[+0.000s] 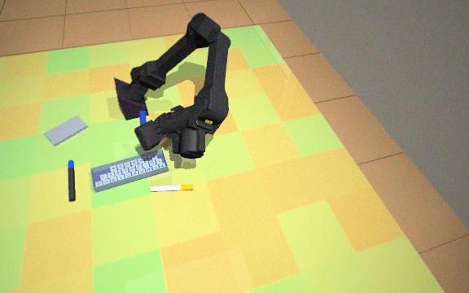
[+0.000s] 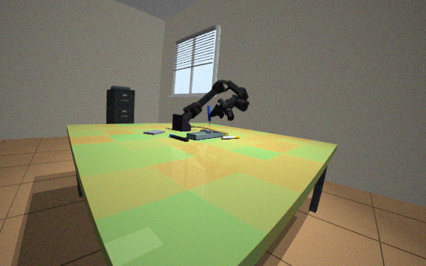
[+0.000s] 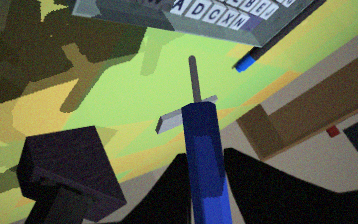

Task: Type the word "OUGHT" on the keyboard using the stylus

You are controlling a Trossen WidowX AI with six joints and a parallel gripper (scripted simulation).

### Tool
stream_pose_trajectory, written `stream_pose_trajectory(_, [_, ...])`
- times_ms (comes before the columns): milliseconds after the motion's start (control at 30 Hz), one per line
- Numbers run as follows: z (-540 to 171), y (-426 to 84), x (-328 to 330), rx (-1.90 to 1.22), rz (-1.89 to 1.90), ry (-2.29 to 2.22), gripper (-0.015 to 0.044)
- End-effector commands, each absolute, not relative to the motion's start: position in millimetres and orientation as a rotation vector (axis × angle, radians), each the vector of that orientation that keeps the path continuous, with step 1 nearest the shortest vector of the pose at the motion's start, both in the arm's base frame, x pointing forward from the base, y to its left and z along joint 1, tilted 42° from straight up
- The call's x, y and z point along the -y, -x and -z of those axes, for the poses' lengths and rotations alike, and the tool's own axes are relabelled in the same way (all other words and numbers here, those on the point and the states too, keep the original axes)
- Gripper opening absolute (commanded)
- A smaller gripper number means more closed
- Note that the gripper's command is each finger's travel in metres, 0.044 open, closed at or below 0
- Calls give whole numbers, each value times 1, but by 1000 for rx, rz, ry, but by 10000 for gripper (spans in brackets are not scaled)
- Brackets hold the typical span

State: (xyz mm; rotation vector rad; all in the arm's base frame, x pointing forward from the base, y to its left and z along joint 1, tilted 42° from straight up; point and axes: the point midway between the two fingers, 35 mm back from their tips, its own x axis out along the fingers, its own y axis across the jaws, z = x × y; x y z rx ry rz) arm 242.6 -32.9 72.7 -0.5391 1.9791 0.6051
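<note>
The blue stylus (image 1: 142, 117) (image 2: 208, 112) (image 3: 203, 150) is held in my gripper (image 2: 211, 114) (image 3: 205, 159), which is shut on its blue body. In the exterior view the stylus stands nearly upright, its thin grey tip pointing down and clear of the table. The grey keyboard (image 1: 130, 181) (image 2: 203, 137) (image 3: 190, 31) lies on the table with white lettered keys. The wrist view shows only part of it at the top, with A, D, C, X and N readable in the nearest row. The stylus tip touches no key. In the top view the wrist partly hides the gripper.
A black marker with a blue cap (image 1: 72, 183) (image 2: 179, 137) (image 3: 245, 63) lies beside the keyboard's left end. A white marker with a yellow end (image 1: 165, 188) (image 2: 230, 137) lies near its right end. A flat grey block (image 1: 66, 130) (image 2: 154, 131) lies left of the arm's base (image 2: 180, 123) (image 3: 72, 167).
</note>
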Motion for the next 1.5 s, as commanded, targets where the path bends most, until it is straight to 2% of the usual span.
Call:
stream_pose_trajectory(0, [-77,-249,32,-1944,-751,675,0])
stream_pose_trajectory(300, [-85,-260,29,-1855,-1039,924,0])
stream_pose_trajectory(1033, [-60,-261,6,-1852,-1046,928,0])
stream_pose_trajectory(1133, [-57,-261,4,-1852,-1047,928,79])
stream_pose_trajectory(1467, [-57,-261,3,-1852,-1047,928,81])
